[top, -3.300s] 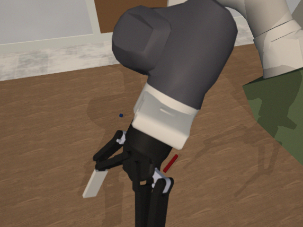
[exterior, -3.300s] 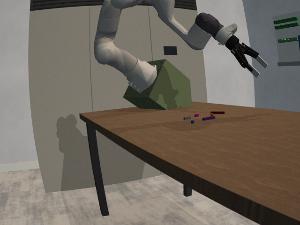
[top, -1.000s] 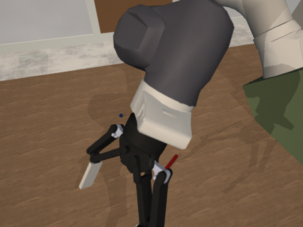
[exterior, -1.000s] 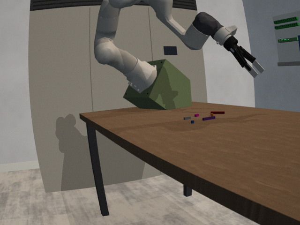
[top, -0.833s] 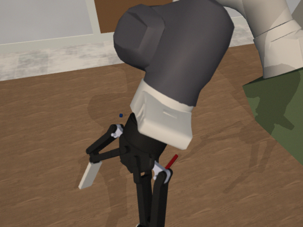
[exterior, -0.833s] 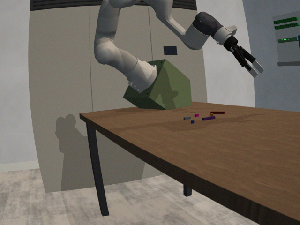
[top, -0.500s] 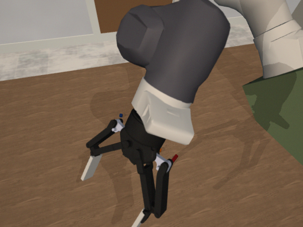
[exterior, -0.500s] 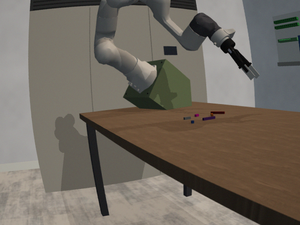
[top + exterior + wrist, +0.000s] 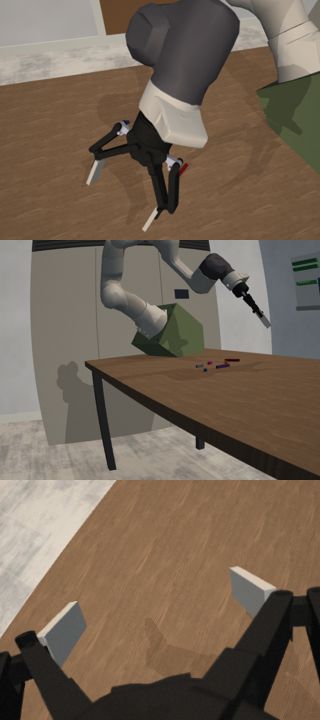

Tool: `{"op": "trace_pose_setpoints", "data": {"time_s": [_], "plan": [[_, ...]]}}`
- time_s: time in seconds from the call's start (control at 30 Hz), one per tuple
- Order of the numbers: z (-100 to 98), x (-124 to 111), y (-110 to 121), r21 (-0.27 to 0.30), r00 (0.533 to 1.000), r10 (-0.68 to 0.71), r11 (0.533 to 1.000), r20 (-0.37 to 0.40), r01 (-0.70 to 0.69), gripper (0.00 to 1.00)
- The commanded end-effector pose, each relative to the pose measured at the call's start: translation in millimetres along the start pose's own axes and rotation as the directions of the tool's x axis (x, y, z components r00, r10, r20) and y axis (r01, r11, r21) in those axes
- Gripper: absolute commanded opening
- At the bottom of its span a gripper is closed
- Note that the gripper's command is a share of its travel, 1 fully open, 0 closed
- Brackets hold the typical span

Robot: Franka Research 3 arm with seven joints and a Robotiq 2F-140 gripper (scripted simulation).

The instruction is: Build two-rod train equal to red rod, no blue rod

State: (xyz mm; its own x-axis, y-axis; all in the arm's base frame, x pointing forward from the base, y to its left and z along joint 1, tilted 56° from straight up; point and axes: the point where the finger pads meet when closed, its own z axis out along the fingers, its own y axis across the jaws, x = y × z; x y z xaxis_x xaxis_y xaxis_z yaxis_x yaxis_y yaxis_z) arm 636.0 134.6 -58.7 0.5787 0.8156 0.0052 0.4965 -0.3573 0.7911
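My claw (image 9: 117, 205) hangs high above the table (image 9: 232, 405), fingers spread wide, nothing btwn them. In the wrist view both pale pads (image 9: 64, 631) frame only bare wood, w/ a strip of floor at the far left corner.

Exterior view: the rods sit in a small cluster on the table, well below my claw (image 9: 263, 318) and near the green pedestal (image 9: 180, 330). The red rod (image 9: 232, 360) lies flat at the far right of the group. An orange rod (image 9: 225, 361) sits just beside its left end; can't tell if they touch. The purple rod (image 9: 222, 366) lies a bit nearer, just left of that. The grey rod (image 9: 199, 366) is further left, the magenta rod (image 9: 209, 362) btwn grey and orange, slightly farther back. The blue rod (image 9: 205, 370) is nearest the camera, apart from the rest.

Top view: my wrist hides most of the group; only a tip of the red rod (image 9: 183, 168) and a speck of blue (image 9: 127, 121) peek out.
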Motion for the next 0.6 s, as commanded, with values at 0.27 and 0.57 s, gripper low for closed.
{"op": "trace_pose_setpoints", "data": {"time_s": [0.27,0.57], "plan": [[0.3,-21.2,8.8,0.021,0.965,-0.247,0.969,0.088,0.246,1.00],[-0.8,-35.1,12.3,0.042,0.933,-0.338,0.941,0.120,0.336,1.00]]}}
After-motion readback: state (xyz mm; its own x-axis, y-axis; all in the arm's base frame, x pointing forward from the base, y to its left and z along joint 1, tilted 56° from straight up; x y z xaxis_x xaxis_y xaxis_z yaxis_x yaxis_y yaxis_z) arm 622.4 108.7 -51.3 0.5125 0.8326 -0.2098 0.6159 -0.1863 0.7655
